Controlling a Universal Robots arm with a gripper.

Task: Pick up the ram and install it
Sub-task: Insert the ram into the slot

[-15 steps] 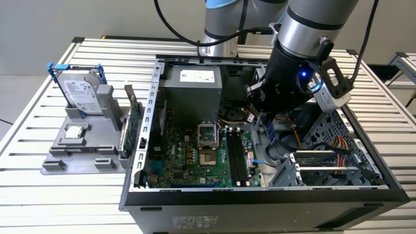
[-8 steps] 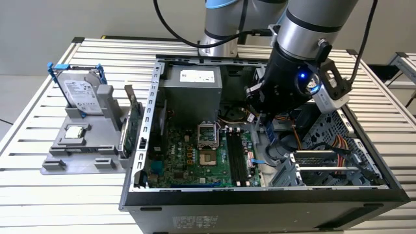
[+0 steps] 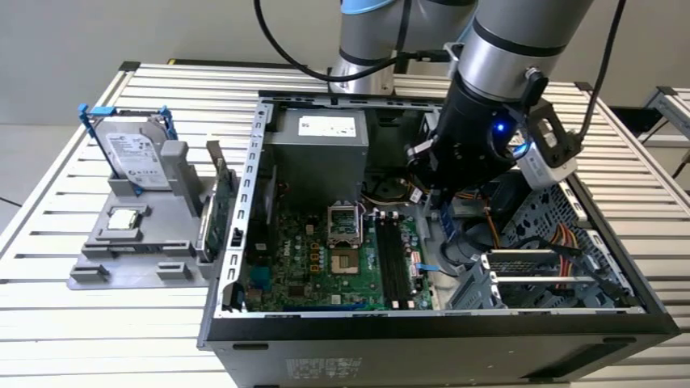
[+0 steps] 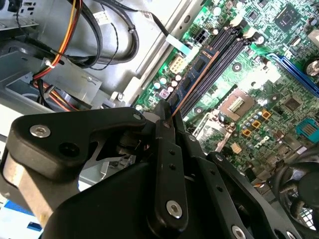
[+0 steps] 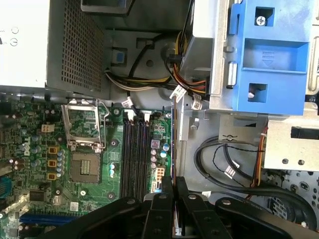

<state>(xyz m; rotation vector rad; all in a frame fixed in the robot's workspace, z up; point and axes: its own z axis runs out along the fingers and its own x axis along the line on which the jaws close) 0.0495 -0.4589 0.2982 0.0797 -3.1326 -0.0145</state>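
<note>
My gripper [image 3: 443,204] hangs inside the open computer case [image 3: 258,153], over the right side of the green motherboard [image 3: 313,259]. It is shut on the ram [image 3: 444,223], a thin bluish stick pointing down from the fingers. In the second wrist view the ram [image 4: 192,82] runs, its blue face showing at a slant, from the shut gripper [image 4: 168,115] towards the black memory slots [image 4: 222,62]. In the first wrist view the ram [image 5: 172,149] stands just beside the memory slots [image 5: 135,154], above the board and apart from it, with the gripper [image 5: 173,185] at its base.
A grey fixture [image 3: 140,250] on the exterior view's left carries a hard drive [image 3: 138,158], a small silver chip [image 3: 126,217] and an upright green card [image 3: 221,212]. In the case are the power supply [image 3: 320,141], the processor socket [image 3: 347,241], a drive cage [image 3: 539,275] and loose cables [image 5: 219,164].
</note>
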